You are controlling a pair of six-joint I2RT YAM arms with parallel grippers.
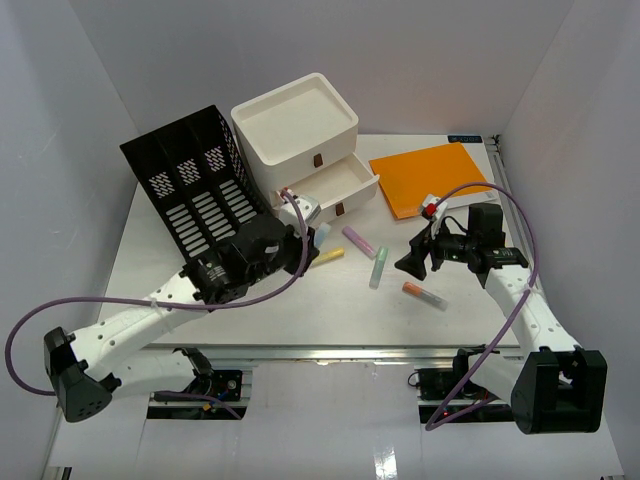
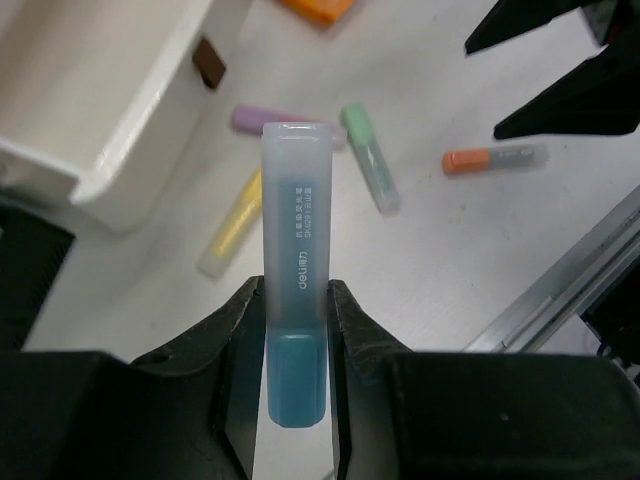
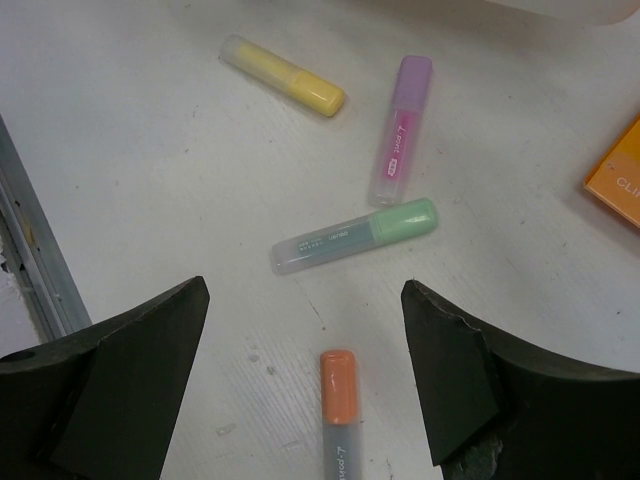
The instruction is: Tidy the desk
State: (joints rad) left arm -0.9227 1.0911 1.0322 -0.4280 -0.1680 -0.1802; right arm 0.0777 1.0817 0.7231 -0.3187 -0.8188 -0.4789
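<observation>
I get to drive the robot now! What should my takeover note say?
The left gripper is shut on the blue highlighter, held above the desk near the open drawer.
The right gripper is open and empty, over the loose pens.
Lying on the desk: yellow highlighter, purple highlighter, green highlighter, orange highlighter, orange folder.
Done: one pen picked up.
Left: stow it, probably in the drawer, then the other four.
</observation>
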